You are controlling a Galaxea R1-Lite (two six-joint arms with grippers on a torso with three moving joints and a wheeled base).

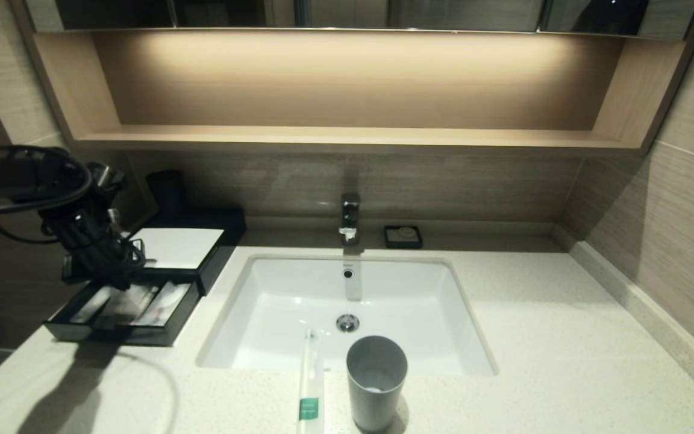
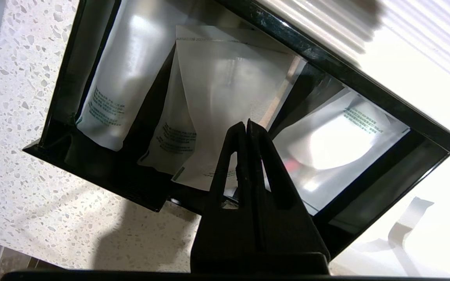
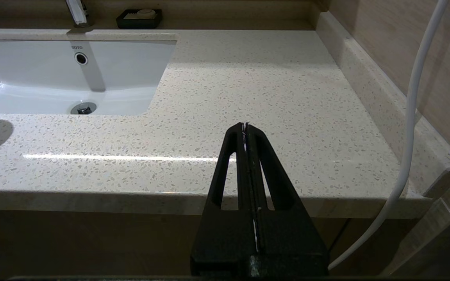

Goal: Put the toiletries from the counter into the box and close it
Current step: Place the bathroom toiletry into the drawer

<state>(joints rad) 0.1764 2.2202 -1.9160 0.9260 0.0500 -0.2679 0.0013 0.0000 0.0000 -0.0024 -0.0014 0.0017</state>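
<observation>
The black box (image 1: pixel 217 250) with its white top panel (image 1: pixel 178 247) stands at the counter's back left, its divided drawer (image 1: pixel 121 334) pulled out. Translucent plastic packets (image 2: pixel 229 78) lie in the drawer's compartments (image 2: pixel 92 171). My left gripper (image 1: pixel 120 278) (image 2: pixel 247 124) hangs shut just above the drawer's middle, with nothing between its fingers. One cream paper-wrapped stick (image 1: pixel 309 380) with a green band lies on the counter (image 1: pixel 564 361) in front of the sink, its far end over the sink's rim. My right gripper (image 3: pixel 245 125) is shut and empty, held off the counter's (image 3: pixel 268 78) front edge on the right.
A grey cup (image 1: pixel 376 383) stands right of the stick. The white sink (image 1: pixel 287 289) fills the middle, with a faucet (image 1: pixel 350 217) and a small black soap dish (image 1: pixel 402 236) behind it. A dark cup (image 1: pixel 166 190) stands behind the box. A white cable (image 3: pixel 412 117) hangs at the right wall.
</observation>
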